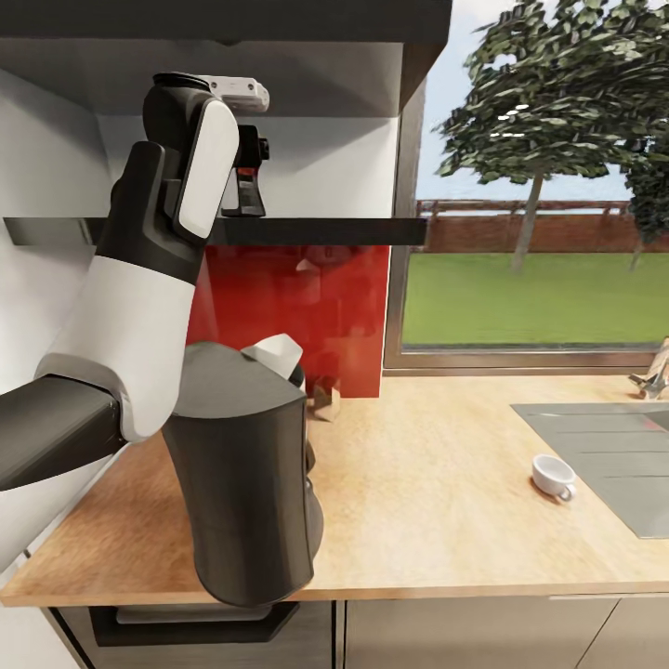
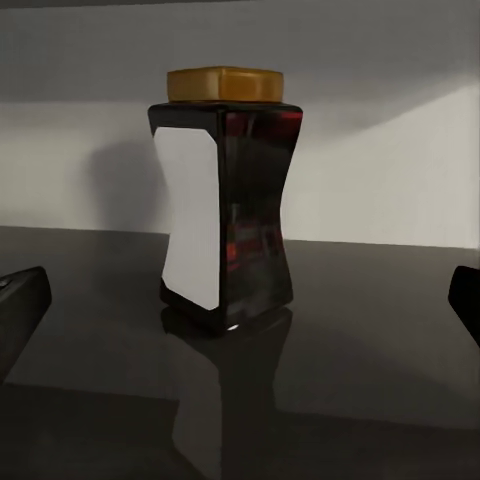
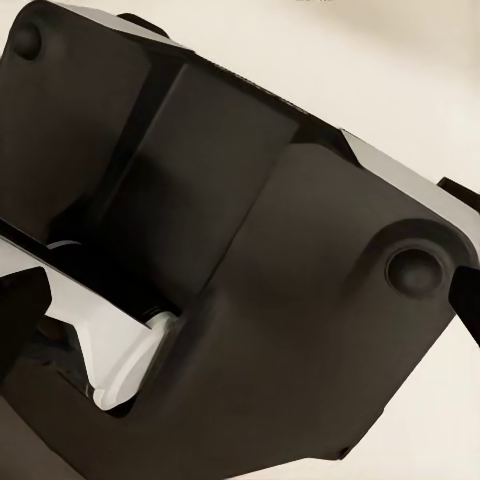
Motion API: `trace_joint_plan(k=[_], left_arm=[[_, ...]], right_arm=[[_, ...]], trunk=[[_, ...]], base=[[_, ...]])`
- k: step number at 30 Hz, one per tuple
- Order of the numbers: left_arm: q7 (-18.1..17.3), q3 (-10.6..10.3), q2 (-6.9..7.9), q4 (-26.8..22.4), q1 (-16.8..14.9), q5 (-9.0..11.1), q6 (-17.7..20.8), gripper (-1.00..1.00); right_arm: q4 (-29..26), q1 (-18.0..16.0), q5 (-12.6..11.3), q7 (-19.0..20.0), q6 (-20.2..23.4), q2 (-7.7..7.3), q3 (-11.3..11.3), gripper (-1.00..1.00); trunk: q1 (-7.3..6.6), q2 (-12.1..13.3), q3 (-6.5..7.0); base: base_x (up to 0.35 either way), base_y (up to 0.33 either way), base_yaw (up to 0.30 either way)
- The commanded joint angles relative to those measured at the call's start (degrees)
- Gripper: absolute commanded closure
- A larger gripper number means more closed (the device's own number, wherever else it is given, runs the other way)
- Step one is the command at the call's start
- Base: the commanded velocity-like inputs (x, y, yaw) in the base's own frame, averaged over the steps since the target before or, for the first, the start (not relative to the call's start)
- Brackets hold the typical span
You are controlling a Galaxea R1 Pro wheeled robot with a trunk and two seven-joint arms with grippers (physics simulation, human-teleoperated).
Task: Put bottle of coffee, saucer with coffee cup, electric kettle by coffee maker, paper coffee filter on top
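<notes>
Left claw (image 1: 243, 190) raised to shelf height, its fingers spread wide: in the left wrist view both fingertips sit at the frame's edges with the bottle of coffee (image 2: 224, 200) upright between and ahead of them, not yet touched. I hold the claw level with the kitchen shelf (image 1: 316, 230) so that the fingers can slide in on either side of the jar's waist. The jar stands on the glossy slab near the back wall. Below, the coffee maker (image 1: 243, 474) stands at the counter (image 1: 437, 520) edge, something white at its top; the coffee cup (image 1: 553, 476) lies apart, near the sink (image 1: 604, 455). I cannot tell the right claw's state; its camera faces a dark moulded body close up.
</notes>
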Motion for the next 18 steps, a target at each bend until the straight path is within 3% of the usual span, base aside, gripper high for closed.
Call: trace_joint_plan(k=[1,18], left_arm=[[0.6,-0.1,0.01,0.0,-0.1,0.6,0.1,-1.0],[0.6,-0.1,0.1,0.0,-0.1,0.6,0.1,-1.0]], right_arm=[[0.1,-0.1,-0.5,0.2,-0.3,0.01,0.5,-1.0],[0.1,0.0,-0.5,0.2,-0.3,0.01,0.5,-1.0]], trunk=[[0.02,-0.1,-0.09],[0.02,-0.1,-0.09]], base=[[0.093,-0.001,0.0],[0.096,0.0,0.0]])
